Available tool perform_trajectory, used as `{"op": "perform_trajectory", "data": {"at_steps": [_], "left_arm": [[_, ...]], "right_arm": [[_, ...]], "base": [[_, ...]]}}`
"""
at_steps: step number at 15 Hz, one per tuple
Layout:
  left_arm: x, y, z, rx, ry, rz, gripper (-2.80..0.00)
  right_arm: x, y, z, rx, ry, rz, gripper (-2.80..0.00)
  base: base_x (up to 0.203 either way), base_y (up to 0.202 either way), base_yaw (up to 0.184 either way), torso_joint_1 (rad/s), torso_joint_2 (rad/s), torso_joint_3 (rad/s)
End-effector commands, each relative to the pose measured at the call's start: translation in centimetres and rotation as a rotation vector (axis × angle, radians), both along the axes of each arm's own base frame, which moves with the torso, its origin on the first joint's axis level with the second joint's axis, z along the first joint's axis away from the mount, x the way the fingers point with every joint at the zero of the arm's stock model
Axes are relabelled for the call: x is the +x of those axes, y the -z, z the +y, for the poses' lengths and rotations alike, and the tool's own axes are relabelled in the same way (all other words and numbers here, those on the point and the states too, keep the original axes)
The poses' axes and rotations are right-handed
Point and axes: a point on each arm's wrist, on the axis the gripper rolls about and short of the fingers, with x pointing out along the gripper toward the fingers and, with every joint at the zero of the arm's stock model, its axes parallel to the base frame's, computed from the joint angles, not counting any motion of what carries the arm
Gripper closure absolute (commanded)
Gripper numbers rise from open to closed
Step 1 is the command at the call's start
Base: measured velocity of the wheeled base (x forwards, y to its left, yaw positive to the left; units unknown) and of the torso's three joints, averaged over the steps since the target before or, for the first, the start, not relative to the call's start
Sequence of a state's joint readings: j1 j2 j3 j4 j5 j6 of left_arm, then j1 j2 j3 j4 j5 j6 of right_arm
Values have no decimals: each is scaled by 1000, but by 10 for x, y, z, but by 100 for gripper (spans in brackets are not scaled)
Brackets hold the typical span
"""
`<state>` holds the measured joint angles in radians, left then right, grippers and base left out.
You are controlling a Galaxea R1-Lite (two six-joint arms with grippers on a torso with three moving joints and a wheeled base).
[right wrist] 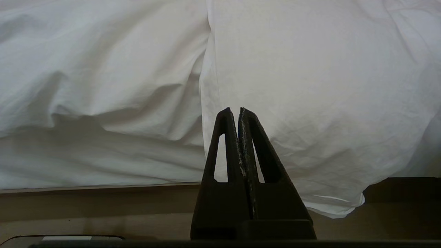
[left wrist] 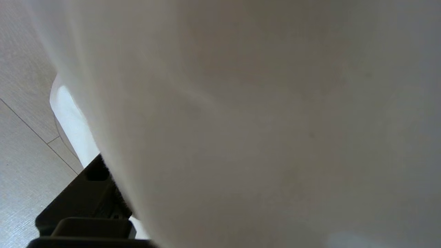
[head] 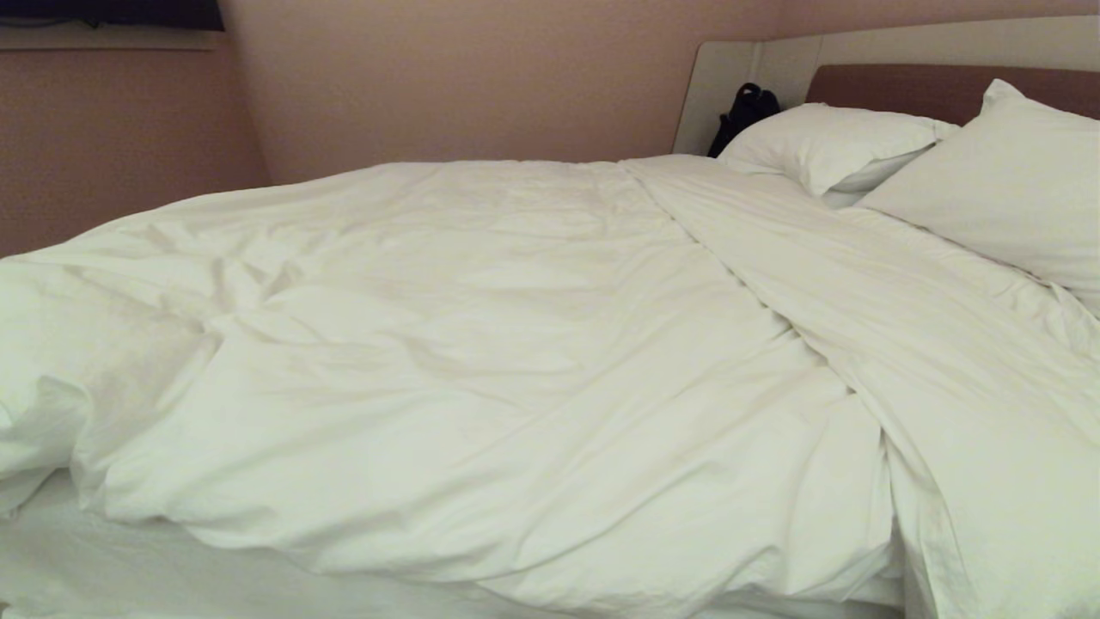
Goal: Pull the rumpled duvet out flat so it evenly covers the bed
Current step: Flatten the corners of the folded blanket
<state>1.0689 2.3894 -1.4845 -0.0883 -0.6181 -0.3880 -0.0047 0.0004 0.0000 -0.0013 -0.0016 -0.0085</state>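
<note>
- The duvet is running off the head view's left, right and lower edges, so its corners there are not showing.
- White cloth is lying so close to the left wrist camera that it is blurring out, hiding most of the left hand; only one dark part is showing.
- The right pillow is being cut off by the right edge.
- A black object by the headboard is sitting partly behind the left pillow, too small to identify.
</note>
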Motion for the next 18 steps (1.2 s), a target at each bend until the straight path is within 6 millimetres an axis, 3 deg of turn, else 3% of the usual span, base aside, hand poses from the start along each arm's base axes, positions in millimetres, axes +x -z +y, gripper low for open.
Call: {"op": "perform_trajectory", "data": {"at_steps": [1, 2, 8, 13, 18], "left_arm": [[0, 0, -1, -3, 1, -2, -280], [-1, 0, -1, -6, 1, -2, 0], [-4, -10, 1, 8, -19, -24, 0], [-25, -27, 13, 35, -77, -53, 0], [-62, -71, 18, 92, -90, -143, 0]], "right_arm": [[0, 0, 0, -1, 0, -1, 0], [0, 0, 0, -1, 0, -1, 0], [0, 0, 0, -1, 0, -1, 0], [0, 0, 0, -1, 0, -1, 0], [0, 0, 0, -1, 0, -1, 0]], "base": [[0, 0, 0, 0, 0, 0], [0, 0, 0, 0, 0, 0], [0, 0, 0, 0, 0, 0], [0, 0, 0, 0, 0, 0], [0, 0, 0, 0, 0, 0]]}}
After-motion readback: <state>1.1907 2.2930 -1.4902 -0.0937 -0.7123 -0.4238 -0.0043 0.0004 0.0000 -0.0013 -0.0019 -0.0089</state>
